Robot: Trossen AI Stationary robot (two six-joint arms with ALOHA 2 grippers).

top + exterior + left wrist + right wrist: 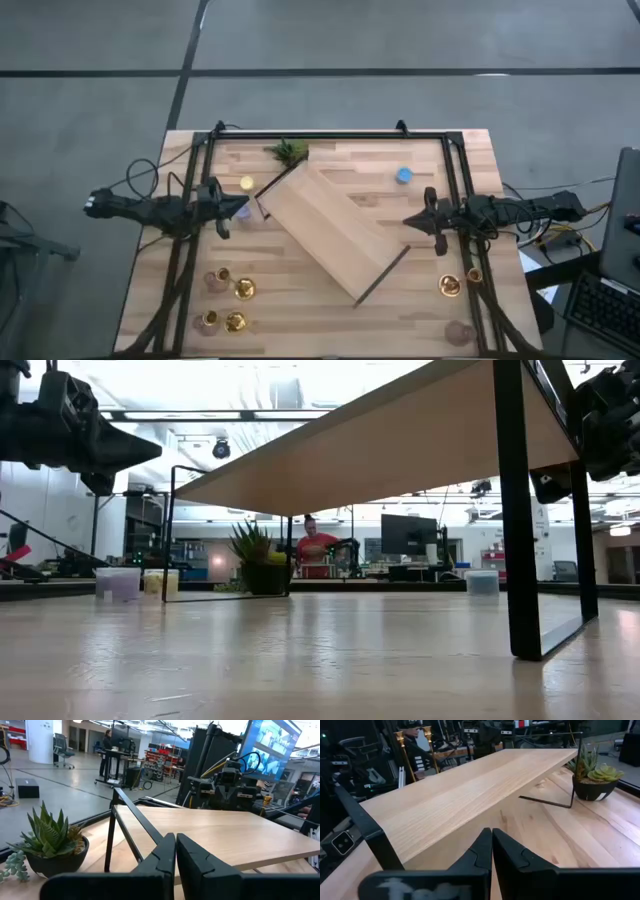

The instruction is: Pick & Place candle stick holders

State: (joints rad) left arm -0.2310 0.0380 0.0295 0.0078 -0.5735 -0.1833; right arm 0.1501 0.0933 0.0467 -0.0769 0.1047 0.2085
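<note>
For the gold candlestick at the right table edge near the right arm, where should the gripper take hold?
Grip the gold candlestick by its slim stem just above the round base, coming in level from the side. It appears to stand upright, and the right gripper, shut, is nearest.

I see a wooden shelf riser lying diagonally mid-table, a potted succulent beyond it, and yellow and blue tealights.

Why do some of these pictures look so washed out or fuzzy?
Low view: the bright ceiling lights behind blow out the top, leaving the wooden shelf's underside in shade. High view: the gold candlesticks show only as glinting blobs. Right wrist view: the right end effector close to the lens looks soft.
</note>
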